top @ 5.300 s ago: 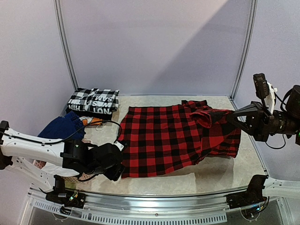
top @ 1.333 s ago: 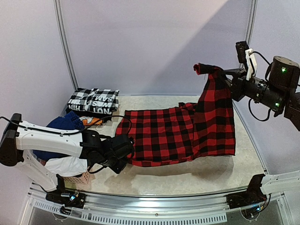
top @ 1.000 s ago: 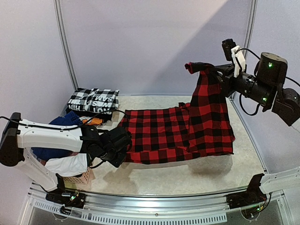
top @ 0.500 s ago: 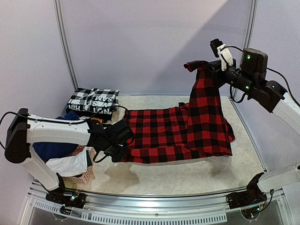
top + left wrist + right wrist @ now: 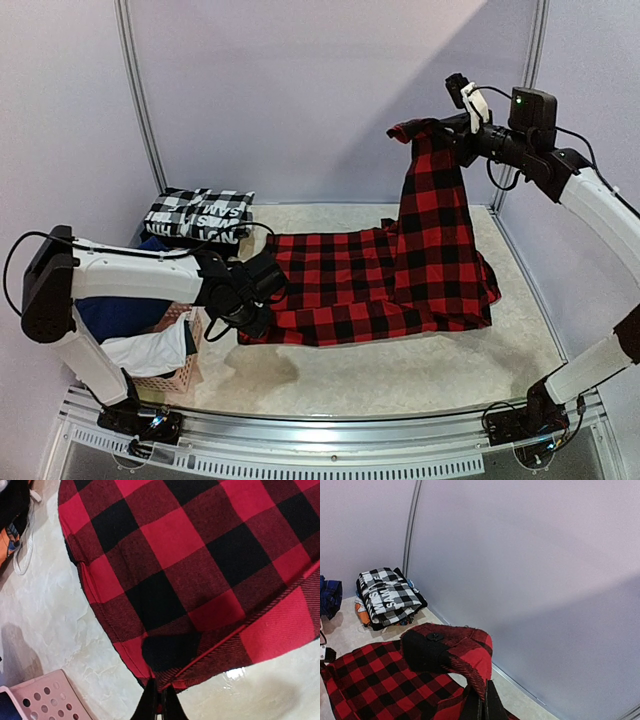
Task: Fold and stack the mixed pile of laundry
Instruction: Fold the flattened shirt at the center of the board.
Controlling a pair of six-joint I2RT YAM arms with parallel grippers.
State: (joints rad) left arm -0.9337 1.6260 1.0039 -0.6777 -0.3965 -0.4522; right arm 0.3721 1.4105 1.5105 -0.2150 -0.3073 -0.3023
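Observation:
The red-and-black plaid shirt (image 5: 370, 285) lies spread across the table, its right side pulled up into the air. My right gripper (image 5: 452, 128) is shut on the shirt's cuff (image 5: 440, 647) high above the back right of the table, and the sleeve hangs down from it. My left gripper (image 5: 252, 318) is shut on the shirt's near left hem corner (image 5: 165, 680), just above the tabletop. A folded black-and-white checked garment (image 5: 200, 215) lies at the back left. More of the laundry pile, blue and white pieces (image 5: 130, 320), fills the basket on the left.
The pink lattice basket (image 5: 175, 375) stands at the near left beside my left arm, its corner (image 5: 40, 700) showing in the left wrist view. Metal posts (image 5: 135, 90) and grey walls ring the table. The marbled tabletop (image 5: 400, 370) lies bare in front of the shirt.
My right gripper has carried the cuff farther back and to the left. My left gripper has moved slightly farther from the front edge and closed on the hem corner.

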